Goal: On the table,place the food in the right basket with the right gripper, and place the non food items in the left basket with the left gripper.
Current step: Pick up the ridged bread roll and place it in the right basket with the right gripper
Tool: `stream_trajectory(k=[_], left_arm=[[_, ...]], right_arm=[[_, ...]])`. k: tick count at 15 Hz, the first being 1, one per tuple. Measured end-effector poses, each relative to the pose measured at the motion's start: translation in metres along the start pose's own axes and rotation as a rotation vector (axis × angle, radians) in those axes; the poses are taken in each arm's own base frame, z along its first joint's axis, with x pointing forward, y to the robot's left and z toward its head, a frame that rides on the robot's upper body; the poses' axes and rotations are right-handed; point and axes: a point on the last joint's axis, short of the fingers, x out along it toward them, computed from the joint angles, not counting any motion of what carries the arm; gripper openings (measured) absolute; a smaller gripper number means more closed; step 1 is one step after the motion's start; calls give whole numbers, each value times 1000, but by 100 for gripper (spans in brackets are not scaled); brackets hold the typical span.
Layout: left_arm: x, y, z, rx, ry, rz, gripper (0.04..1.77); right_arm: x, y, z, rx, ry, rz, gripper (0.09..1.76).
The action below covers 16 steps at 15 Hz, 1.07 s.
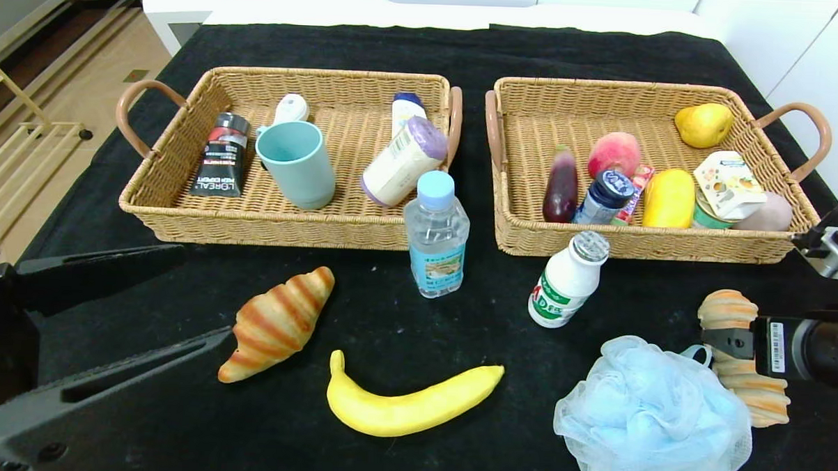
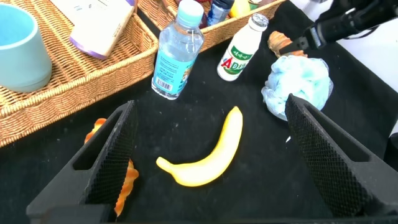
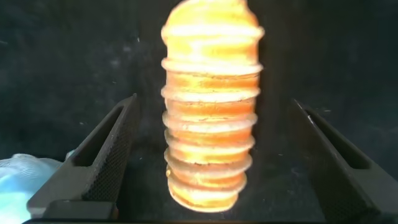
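blue bath pouf (image 1: 653, 418) crowding ridged bread roll (image 1: 742, 365), open cloth beyond

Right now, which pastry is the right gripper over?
The ridged spiral bread roll beside the blue bath pouf, not the croissant. The open right gripper straddles it.

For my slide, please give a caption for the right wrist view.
Open right gripper straddles a ridged bread roll on the black table.

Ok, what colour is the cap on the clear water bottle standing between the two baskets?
Light blue, clearest in the head view: clear water bottle.
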Motion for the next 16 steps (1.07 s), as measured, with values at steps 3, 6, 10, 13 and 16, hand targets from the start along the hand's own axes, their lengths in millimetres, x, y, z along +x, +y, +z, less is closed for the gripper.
stream_trajectory(k=[3,6,10,13,16], left_arm=[[0,0,0,0,1,0,172],[0,0,-1,0,1,-2,172],[0,0,-1,0,2,-2,172],[0,0,-1,1,1,-2,172],[-1,0,-1,1,1,-3,172]], right_arm=[[9,-3,-1,29,28,-13,171],[14,-2,-2,29,44,-18,171],[17,0,-4,22,53,-18,171],[18,1,-6,17,61,-16,140],[20,1,-8,16,71,-18,100]])
